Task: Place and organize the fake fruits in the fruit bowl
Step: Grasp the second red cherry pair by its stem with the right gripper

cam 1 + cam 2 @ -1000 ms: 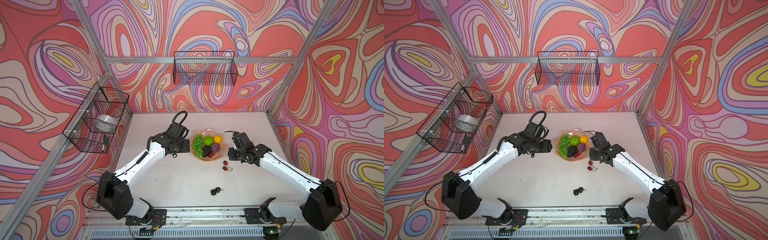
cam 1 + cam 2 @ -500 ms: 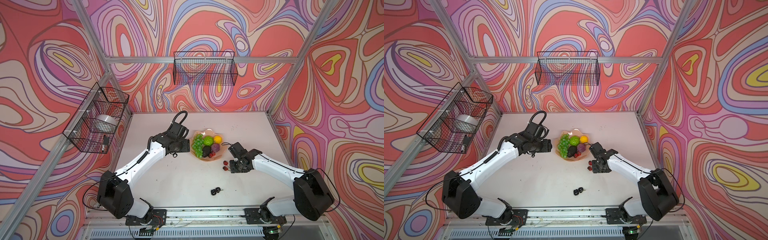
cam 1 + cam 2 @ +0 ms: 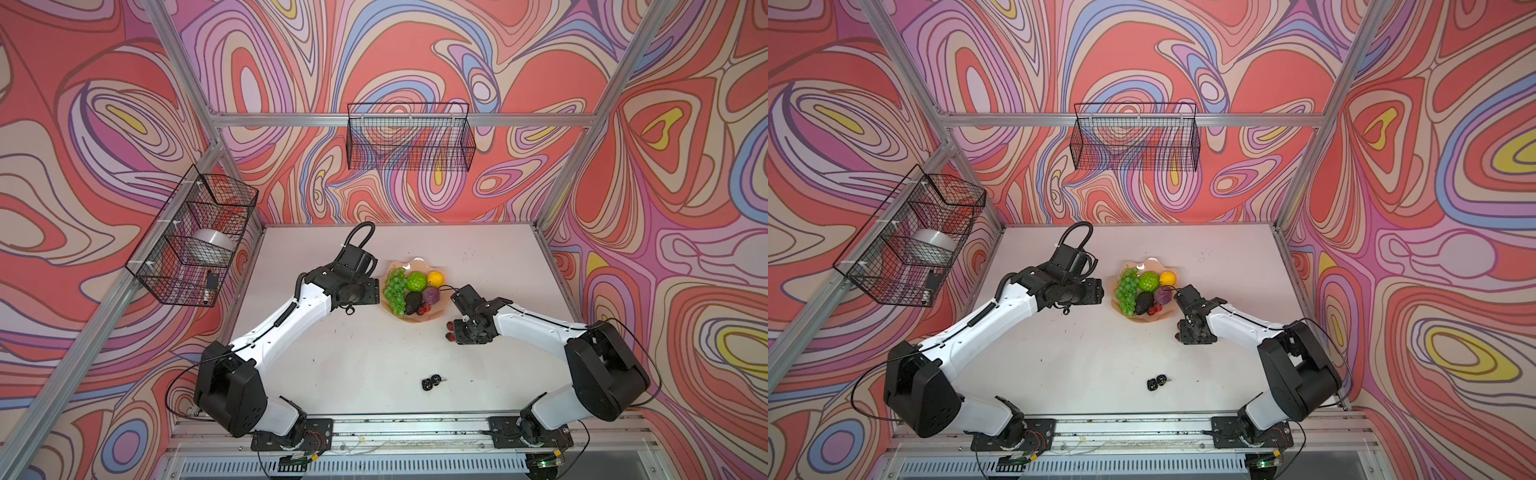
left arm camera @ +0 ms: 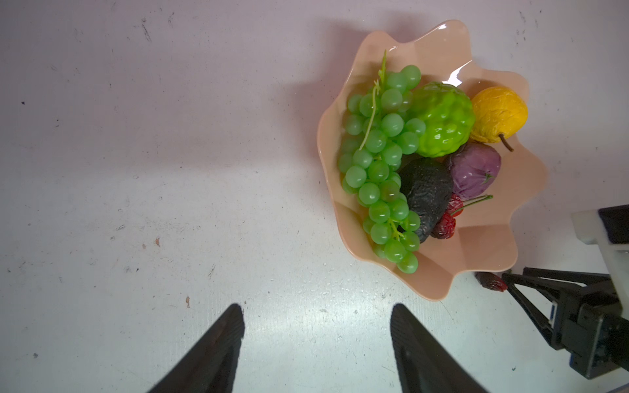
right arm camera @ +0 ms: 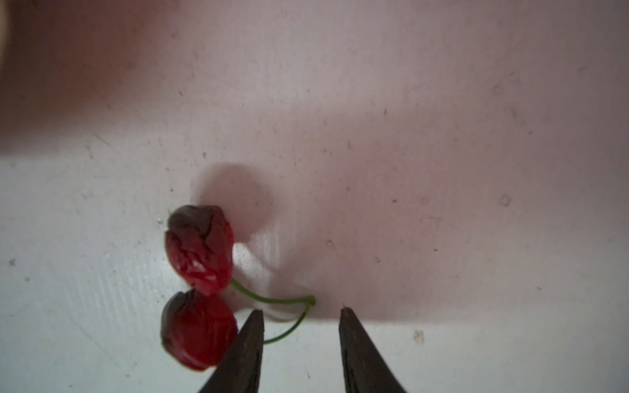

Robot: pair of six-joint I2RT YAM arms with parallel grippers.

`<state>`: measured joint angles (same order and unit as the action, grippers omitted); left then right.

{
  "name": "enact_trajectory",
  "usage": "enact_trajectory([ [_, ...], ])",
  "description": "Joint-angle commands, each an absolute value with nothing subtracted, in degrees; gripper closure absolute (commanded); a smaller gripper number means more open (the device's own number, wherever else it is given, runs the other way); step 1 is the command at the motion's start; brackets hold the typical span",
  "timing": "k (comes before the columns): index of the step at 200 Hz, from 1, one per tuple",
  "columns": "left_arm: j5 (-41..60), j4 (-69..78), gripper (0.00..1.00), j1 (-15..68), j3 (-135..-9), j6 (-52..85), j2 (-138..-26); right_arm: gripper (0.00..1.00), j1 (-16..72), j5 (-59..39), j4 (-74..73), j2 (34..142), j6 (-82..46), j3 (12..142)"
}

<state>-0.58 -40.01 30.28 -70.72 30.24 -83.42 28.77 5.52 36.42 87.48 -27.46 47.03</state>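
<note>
My left gripper [image 4: 316, 309] is open and empty. It hangs over the bare desk [image 3: 374, 357] just left of the fruit bowl [image 4: 483, 245].

My right gripper [image 5: 301, 310] is low over the desk at the near right of the bowl. Its jaws are parted with a clear gap and grip nothing.

The loose red cherry pair [image 5: 200, 251] lies on the desk just outside the bowl's rim. The fork of its green stem [image 5: 272, 300] sits at the gap between my right fingertips [image 5: 253, 326].

Bowl contents:
- green grape bunch [image 4: 381, 163], left side
- bumpy lime-green ball [image 4: 442, 119] and yellow pear-like fruit [image 4: 498, 114], far side
- purple ball [image 4: 474, 170] and dark avocado [image 4: 425, 197], middle
- second red cherry pair [image 4: 449, 217], near side

The black berry pair [image 3: 432, 381] lies on the desk nearer my arm bases, well apart from the bowl.
</note>
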Motion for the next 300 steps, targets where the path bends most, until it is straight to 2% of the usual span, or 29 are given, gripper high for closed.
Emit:
enact_trajectory([
  [1,-1.8,-40.4,0.28,30.0,-71.5,30.2,-82.7,0.63,28.3,5.4,34.2,88.9,-28.6,47.1],
  [95,-2.1,-40.4,0.28,30.0,-71.4,29.6,-82.7,0.71,26.2,1.8,29.2,90.7,-30.9,43.9],
  [102,-2.1,-40.3,0.28,30.0,-71.2,29.7,-82.6,0.73,26.2,1.8,29.0,90.8,-30.6,44.0],
  [111,-2.1,-40.1,0.28,30.0,-71.0,29.7,-82.6,0.87,26.2,1.6,28.6,90.9,-30.3,44.0],
  [116,-2.1,-40.1,0.28,30.0,-70.9,29.7,-82.6,0.92,26.2,1.6,28.3,90.9,-30.2,44.0],
  [141,-2.0,-40.1,0.28,30.0,-70.7,29.8,-82.7,0.93,26.2,0.9,27.9,91.1,-29.6,44.2],
  [171,-2.1,-40.1,0.28,30.0,-70.6,29.8,-82.9,1.0,26.2,0.6,29.0,90.4,-29.1,44.8],
  [248,-2.3,-40.1,0.28,30.0,-70.6,30.2,-83.3,1.0,26.2,5.3,38.7,81.9,-26.9,51.5],
  [300,-2.9,-40.4,0.28,30.0,-69.9,30.4,-82.8,1.0,26.2,9.7,43.5,82.4,-17.3,66.1],
])
